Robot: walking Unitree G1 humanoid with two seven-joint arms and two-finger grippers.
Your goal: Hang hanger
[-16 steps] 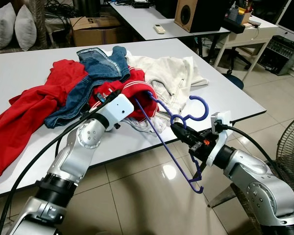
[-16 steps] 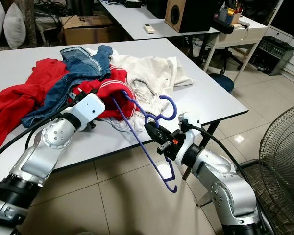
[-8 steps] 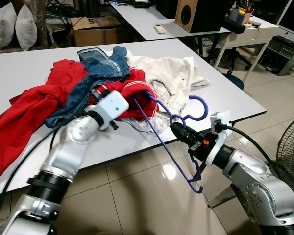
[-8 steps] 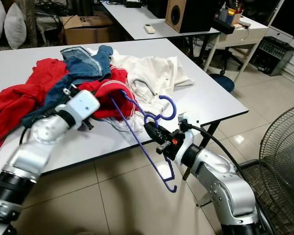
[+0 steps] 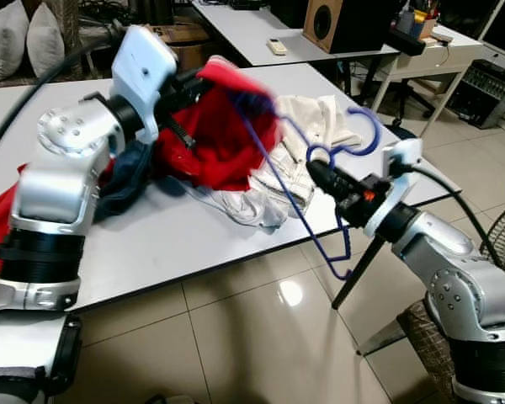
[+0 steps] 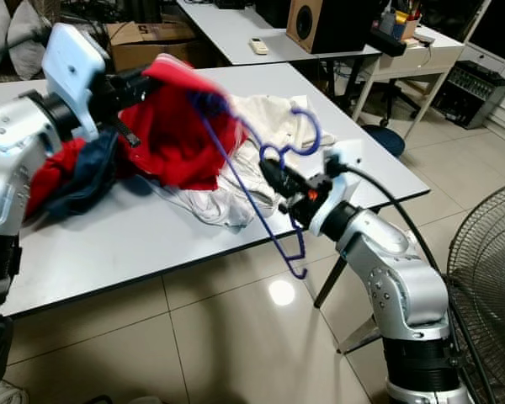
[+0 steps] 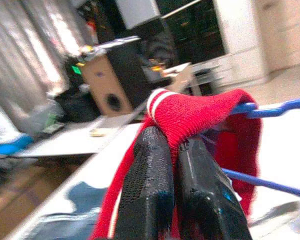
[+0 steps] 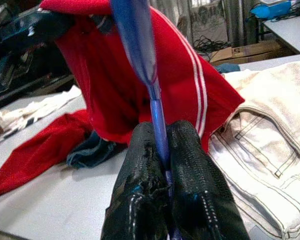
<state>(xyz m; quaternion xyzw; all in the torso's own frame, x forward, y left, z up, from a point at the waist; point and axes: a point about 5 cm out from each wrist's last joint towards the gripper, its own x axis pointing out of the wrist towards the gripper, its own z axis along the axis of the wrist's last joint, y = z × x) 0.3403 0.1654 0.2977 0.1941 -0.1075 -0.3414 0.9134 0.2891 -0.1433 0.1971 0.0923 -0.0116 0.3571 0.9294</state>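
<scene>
My right gripper [image 8: 162, 165] pinches the thin, springy blue hanger [image 5: 296, 187] by its bar above the white table [image 5: 177, 244] edge, while my left gripper [image 7: 172, 150] clamps the limp red garment's striped cuff [image 7: 190, 112] over the hanger's far end.

White table [image 5: 194, 244], heaped clothes [image 5: 261, 189]

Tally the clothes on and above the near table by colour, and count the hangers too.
Red garments: 2, the lifted red top and the red piece at the table edge
Blue denim garment: 1
White garments: 1 pile, number unclear
Blue hanger: 1
Total: 5 at least
</scene>
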